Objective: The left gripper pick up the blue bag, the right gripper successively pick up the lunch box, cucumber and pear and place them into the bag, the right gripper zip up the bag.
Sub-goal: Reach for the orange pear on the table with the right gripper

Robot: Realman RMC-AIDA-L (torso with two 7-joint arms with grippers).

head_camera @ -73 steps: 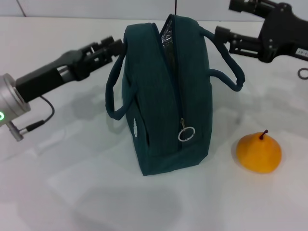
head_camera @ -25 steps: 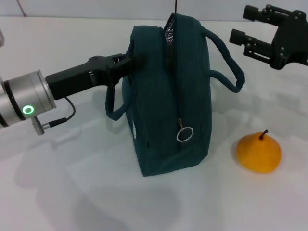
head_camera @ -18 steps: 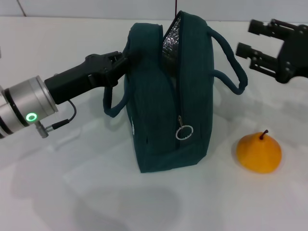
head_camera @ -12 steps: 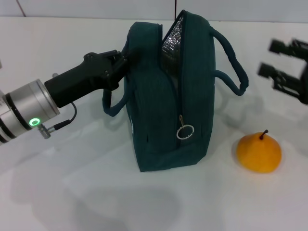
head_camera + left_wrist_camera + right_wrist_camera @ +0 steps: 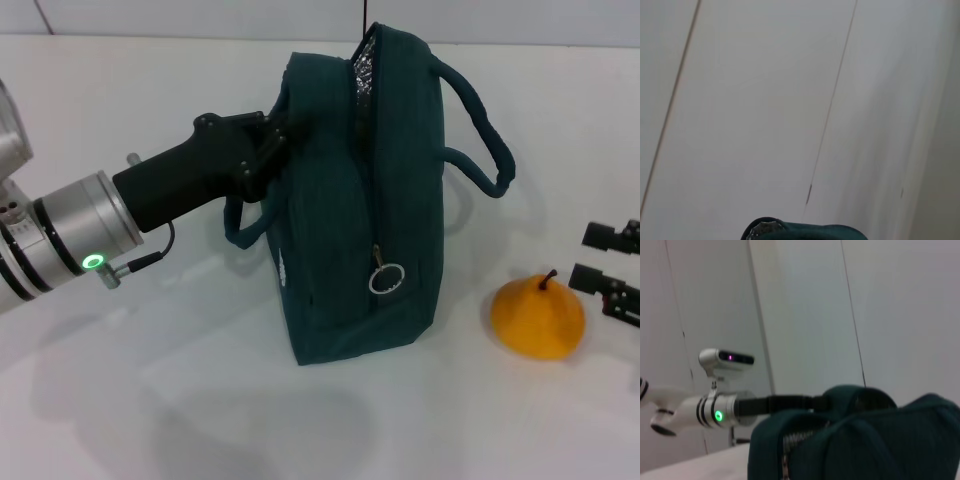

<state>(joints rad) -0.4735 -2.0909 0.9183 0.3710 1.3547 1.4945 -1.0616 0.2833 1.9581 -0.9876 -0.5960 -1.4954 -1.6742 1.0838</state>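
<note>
Now we have the left gripper (image 5: 272,140) at the upper left edge of the bag (image 5: 350,210), its fingers pressed into the fabric beside the near handle (image 5: 243,222); whether they are pinching the cloth we cannot tell. The bag stands upright on the table (image 5: 150,400), zipper partly undone at the top so the silver lining shows, ring pull (image 5: 385,278) hanging low on the front. The right gripper (image 5: 607,270) sits low at the right, just beside the pear (image 5: 537,315), its fingers spread with a clear gap between them and nothing in it.

We judge the pear to be firm, rounded and smooth, so it may roll or slip; a hold across its widest part, below the stem, looks safest. The bag is soft and will sag, so we need the left side held steady to keep the mouth open. Lunch box and cucumber are not in view.
</note>
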